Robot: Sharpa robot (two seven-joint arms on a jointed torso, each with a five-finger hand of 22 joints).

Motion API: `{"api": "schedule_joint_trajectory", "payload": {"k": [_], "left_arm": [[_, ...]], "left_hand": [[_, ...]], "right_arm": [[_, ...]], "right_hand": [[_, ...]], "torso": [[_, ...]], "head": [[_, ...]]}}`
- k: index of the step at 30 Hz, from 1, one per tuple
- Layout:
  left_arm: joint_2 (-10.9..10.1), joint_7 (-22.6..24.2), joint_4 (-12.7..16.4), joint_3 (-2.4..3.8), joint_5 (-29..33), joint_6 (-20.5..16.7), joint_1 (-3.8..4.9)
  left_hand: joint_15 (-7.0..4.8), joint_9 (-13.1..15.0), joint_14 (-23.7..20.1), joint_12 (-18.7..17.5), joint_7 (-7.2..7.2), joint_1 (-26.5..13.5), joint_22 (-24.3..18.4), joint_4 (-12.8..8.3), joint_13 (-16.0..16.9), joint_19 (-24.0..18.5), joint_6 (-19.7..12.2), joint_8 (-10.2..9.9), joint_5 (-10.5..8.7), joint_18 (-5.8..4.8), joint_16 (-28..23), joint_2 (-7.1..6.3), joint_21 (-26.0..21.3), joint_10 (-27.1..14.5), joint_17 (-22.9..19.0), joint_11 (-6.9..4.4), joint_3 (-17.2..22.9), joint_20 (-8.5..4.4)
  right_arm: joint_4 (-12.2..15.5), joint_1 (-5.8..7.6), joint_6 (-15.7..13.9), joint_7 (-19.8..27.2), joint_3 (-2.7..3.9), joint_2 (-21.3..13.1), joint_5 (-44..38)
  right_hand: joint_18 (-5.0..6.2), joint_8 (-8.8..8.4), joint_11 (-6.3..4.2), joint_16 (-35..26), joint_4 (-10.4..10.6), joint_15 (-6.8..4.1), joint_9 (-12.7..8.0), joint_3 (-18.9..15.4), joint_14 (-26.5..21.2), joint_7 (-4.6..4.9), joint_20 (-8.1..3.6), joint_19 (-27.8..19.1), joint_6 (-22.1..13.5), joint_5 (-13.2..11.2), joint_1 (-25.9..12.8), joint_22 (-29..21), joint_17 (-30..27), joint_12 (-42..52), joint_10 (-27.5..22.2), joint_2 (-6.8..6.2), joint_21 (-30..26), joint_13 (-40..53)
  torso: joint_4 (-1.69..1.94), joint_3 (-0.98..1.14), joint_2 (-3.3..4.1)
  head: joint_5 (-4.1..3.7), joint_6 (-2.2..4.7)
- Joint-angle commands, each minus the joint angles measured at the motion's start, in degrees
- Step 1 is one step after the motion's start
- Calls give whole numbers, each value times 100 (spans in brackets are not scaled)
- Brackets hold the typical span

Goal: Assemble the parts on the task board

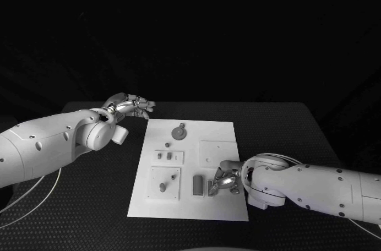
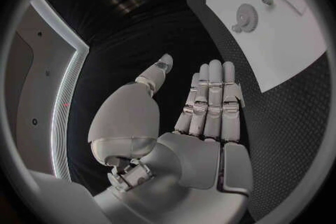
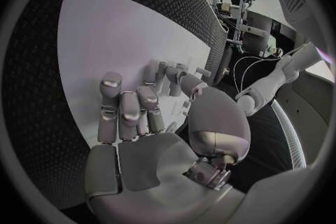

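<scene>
Right hand [image 1: 226, 180], fingers apart, hovers by an upright grey part [image 1: 197, 185] running along the task board [image 1: 218, 207]; left hand [image 1: 129, 106] open.

A black table [image 1: 270, 119] with a finely textured top is set against an unlit, black background. Beyond it, a pale wall panel [image 2: 42, 95] is edged by a bright light strip [image 2: 64, 95].

The task board [image 1: 214, 207] lies in the middle of the table [image 1: 278, 124], its long sides running away from the robot. A round part [image 1: 179, 132] sits near its far end, two small parts [image 1: 167, 156] at mid-length on the left, and upright parts [image 1: 197, 185] near the front. The left hand [image 1: 131, 105] is off the board's far left corner; the right hand [image 1: 226, 179] is over the front right area beside the upright parts.
</scene>
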Motion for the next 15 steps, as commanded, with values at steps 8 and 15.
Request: {"api": "schedule_joint_trajectory", "payload": {"k": [8, 15], "left_arm": [[0, 32, 10, 3, -22, 72, 7], [-3, 31, 9, 3, -22, 71, 7]], "left_hand": [[24, -5, 3, 17, -3, 13, 9, -34, 8, 4, 32, 25, -22, 10, -26, 41, -38, 3, 8, -13, -4, 40], [24, -6, 3, 17, -3, 14, 10, -35, 8, 5, 32, 25, -22, 10, -26, 43, -38, 4, 9, -13, -3, 40]], "right_arm": [[-33, -44, 188, -93, -11, 46, -331], [-61, -47, 184, -81, -11, 49, -411]], "right_hand": [[305, 56, -33, -41, -80, -36, 9, -54, 40, -21, 3, 3, 62, -12, 63, -5, 21, 52, 89, 123, 21, 51], [305, 78, -44, -47, -267, -46, 14, -58, 53, -32, 4, -6, 81, -10, 216, 0, 33, 57, 128, 310, 28, 87]], "torso": [[-2, -1, 0], [-5, -1, -2]], "head": [[1, -15], [-15, -21]]}}
